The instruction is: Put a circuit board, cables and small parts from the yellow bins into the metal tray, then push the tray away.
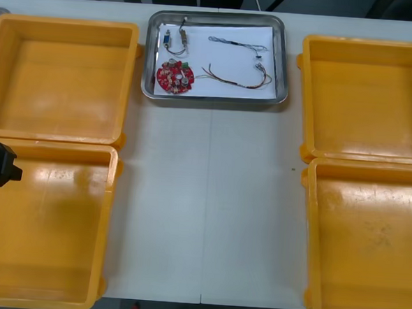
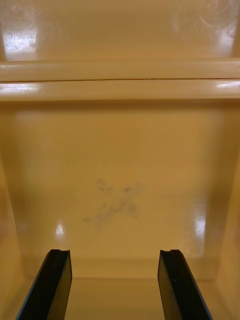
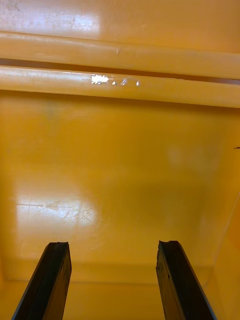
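The tray (image 1: 286,61) sits at the far middle of the surface (image 1: 206,210), between the two far bins, and it holds a red circuit board (image 1: 174,77) near its left corner, with thin cables (image 1: 247,81) looped across the white lining beside it. All four bins look bare, so loading seems done and the push is what remains, if it is not finished too. The left gripper (image 3: 114,245) hangs over the bare floor of the near left bin (image 1: 46,257), fingers apart and holding nothing. The right gripper (image 2: 115,252) hangs likewise over the near right bin (image 1: 367,262), fingers apart and empty. Both are well apart from the tray. The main risk, as I judge it, is the tray's place: it lies close to the far edge of the surface, so a long or hard shove could carry it over. A push off-centre could swing it round against a far bin's rim. Spread fingers coming out of a bin could catch its wall and drag the bin. A low reach over the tray could snag a cable loop and pull it out.
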### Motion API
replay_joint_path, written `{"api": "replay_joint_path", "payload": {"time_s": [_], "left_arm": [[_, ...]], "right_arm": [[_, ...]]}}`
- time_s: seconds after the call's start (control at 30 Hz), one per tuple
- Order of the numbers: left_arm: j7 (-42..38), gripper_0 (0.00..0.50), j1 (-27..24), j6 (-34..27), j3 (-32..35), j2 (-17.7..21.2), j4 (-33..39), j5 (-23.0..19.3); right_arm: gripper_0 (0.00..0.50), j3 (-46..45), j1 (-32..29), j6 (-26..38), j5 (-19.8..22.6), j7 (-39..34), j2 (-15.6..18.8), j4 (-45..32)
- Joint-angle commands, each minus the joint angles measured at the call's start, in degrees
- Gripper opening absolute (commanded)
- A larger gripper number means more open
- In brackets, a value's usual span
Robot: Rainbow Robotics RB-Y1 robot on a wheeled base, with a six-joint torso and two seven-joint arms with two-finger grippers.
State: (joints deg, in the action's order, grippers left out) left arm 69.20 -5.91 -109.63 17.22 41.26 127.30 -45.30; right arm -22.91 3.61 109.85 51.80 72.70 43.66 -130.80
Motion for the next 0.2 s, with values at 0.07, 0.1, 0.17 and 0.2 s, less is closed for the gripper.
{"api": "replay_joint_path", "payload": {"time_s": [0.07, 0.1, 0.17, 0.2], "left_arm": [[5.8, 0.5, 1.0, -0.4, 1.6, 2.3, 1.6, -0.4], [5.8, 0.5, 1.0, -0.4, 1.6, 2.3, 1.6, -0.4], [5.8, 0.5, 1.0, -0.4, 1.6, 2.3, 1.6, -0.4], [5.8, 0.5, 1.0, -0.4, 1.6, 2.3, 1.6, -0.4]], "right_arm": [[0.5, -1.6, -0.7, 0.1, 0.5, -1.5, 1.9, -1.8], [0.5, -1.6, -0.7, 0.1, 0.5, -1.5, 1.9, -1.8], [0.5, -1.6, -0.7, 0.1, 0.5, -1.5, 1.9, -1.8], [0.5, -1.6, -0.7, 0.1, 0.5, -1.5, 1.9, -1.8]]}}
